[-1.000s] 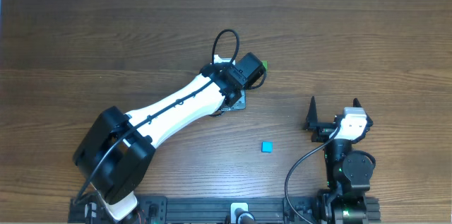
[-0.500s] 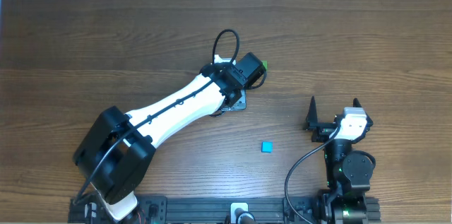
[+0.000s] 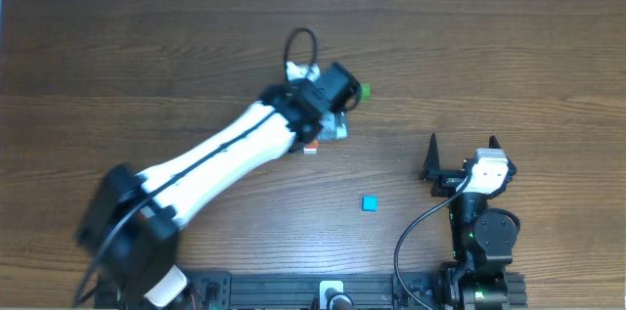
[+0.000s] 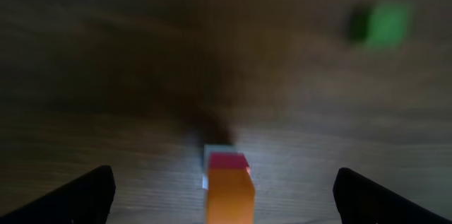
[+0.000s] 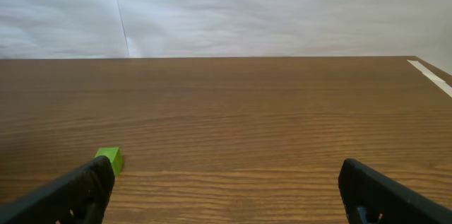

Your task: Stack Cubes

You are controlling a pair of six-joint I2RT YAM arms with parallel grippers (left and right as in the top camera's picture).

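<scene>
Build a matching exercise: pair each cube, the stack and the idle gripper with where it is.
Things:
1. green cube
2. blue cube
3. orange-topped stack
4. right gripper

Places:
A. centred under the open left gripper
B. open, close to its own base
C. alone on bare wood, nearest the arm bases
D. the cube farthest from the arm bases

Pairs: 1-D, 2-C, 3-A, 4-B
</scene>
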